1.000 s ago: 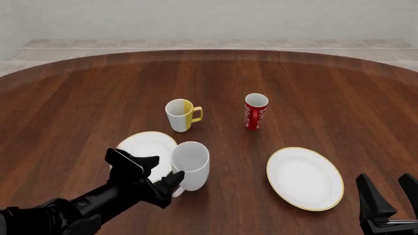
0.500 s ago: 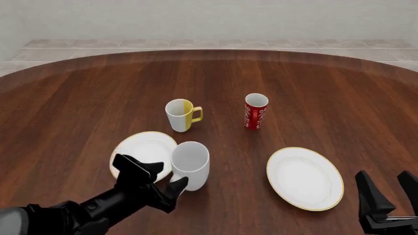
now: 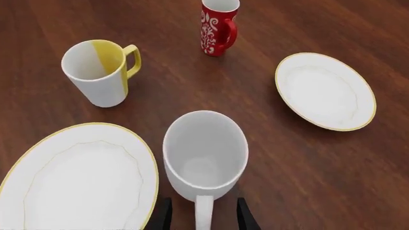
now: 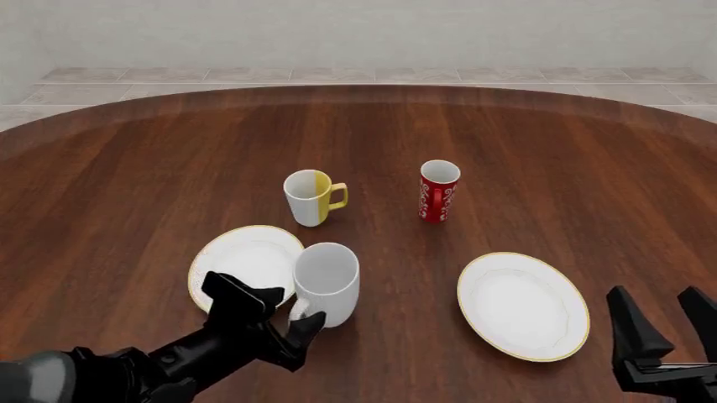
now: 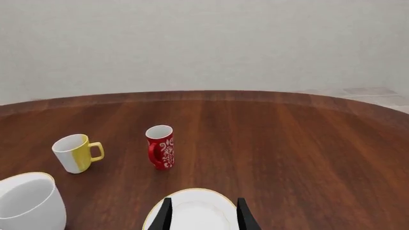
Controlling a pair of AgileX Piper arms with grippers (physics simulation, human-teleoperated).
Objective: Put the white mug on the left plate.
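- The large, glossy, all-white ceramic mug stands upright on the dark wooden table, directly ahead of the left gripper, with its loop handle pointing back between the gripper's two black fingers.
- The fingers sit on either side of the handle with bare gaps showing, so the left gripper looks parted and holding nothing; whether a pad already grazes the handle is hard to tell from this angle.
- The round, shallow white plate with the thin gold rim lies just to the gripper's left, its edge beside the mug's base.
- Judged by its look, the mug is rigid, fairly heavy and slick, and would chip if dropped.
- The handle is the sensible hold, pinched squarely near the wall so the mug cannot swing.
- The right gripper hangs parted and empty, well apart.
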